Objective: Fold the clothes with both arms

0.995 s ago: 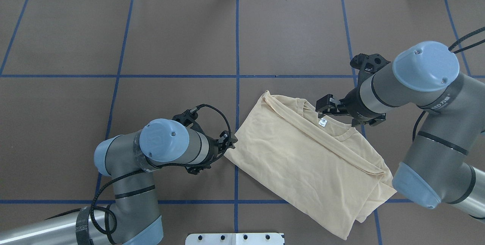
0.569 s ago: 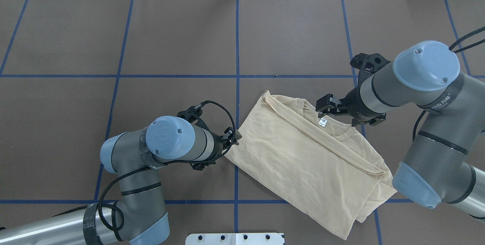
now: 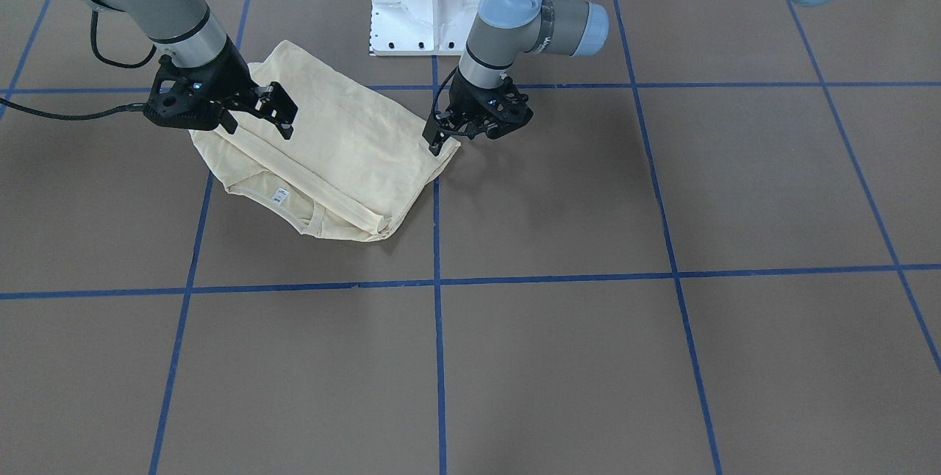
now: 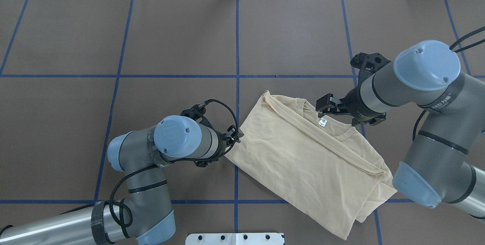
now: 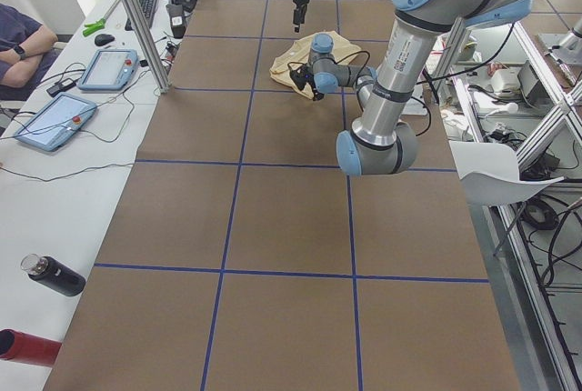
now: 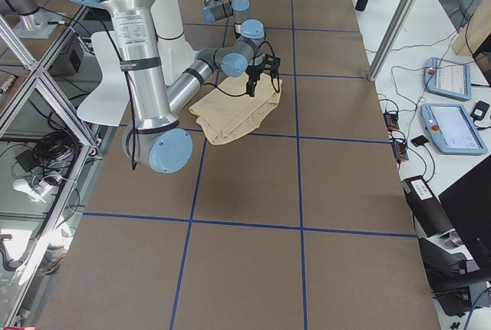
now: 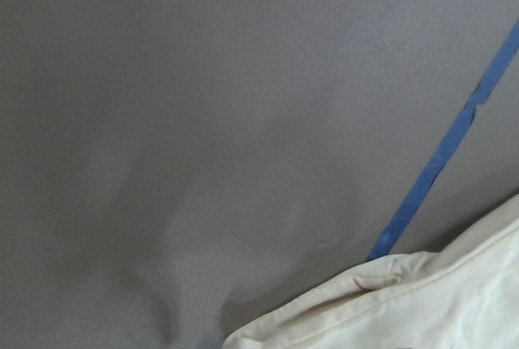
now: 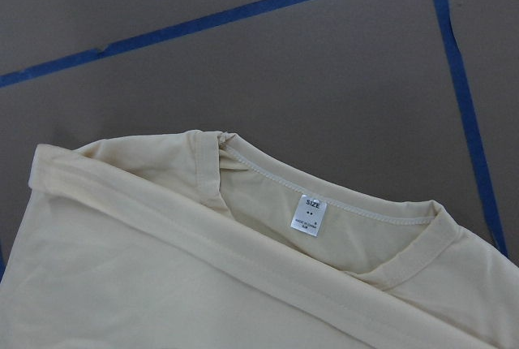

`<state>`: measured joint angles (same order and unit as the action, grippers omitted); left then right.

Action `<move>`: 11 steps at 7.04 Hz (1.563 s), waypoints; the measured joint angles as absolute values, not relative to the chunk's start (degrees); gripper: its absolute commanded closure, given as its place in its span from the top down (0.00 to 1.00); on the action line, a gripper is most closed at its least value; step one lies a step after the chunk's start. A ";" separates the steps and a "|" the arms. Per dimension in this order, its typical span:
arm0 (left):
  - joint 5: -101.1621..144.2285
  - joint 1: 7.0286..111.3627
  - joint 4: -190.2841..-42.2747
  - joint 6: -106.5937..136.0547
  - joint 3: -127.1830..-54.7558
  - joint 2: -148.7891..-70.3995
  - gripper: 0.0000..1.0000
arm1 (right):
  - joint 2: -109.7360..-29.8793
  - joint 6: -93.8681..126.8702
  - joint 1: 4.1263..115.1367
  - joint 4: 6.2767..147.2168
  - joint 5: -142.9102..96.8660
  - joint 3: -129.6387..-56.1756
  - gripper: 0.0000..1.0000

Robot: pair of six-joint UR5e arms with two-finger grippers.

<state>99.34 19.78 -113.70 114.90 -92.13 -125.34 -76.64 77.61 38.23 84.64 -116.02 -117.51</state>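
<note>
thin shirt (image 4: 303, 161) looks soft, limp; i'd pinch corners. right pincer (image 3: 259, 126) gapes over collar (image 8: 349, 213); left pincer (image 3: 437, 143), i cannot tell.

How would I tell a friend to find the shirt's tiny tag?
Find the brown table with blue lines, then the folded cream shirt lying on it. Inside its neck opening, on the side away from the robot, sits the tag: the only small white square on plain cloth.

The cream-yellow T-shirt (image 4: 310, 161) lies folded and skewed on the table (image 4: 182, 47) — white neck label (image 4: 323, 122) showing. The left pincer (image 4: 237, 139) is at its left corner. The right pincer (image 4: 325, 105) hovers spread over the collar.
</note>
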 measured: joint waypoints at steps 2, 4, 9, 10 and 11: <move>99.32 19.77 -113.73 114.88 -91.89 -125.40 0.69 | -76.64 77.61 38.29 84.64 -116.06 -117.55 1.00; 99.35 19.78 -113.75 114.82 -91.82 -125.48 0.66 | -76.64 77.61 38.37 84.64 -116.02 -117.52 1.00; 99.35 19.78 -113.80 114.78 -90.17 -126.78 0.00 | -76.72 77.61 38.70 84.64 -116.01 -117.43 1.00; 99.47 19.77 -113.76 114.76 -90.21 -126.80 0.00 | -76.72 77.61 38.72 84.64 -116.01 -117.42 1.00; 99.64 19.78 -113.72 114.75 -90.32 -126.91 0.00 | -76.73 77.61 38.75 84.64 -116.01 -117.40 1.00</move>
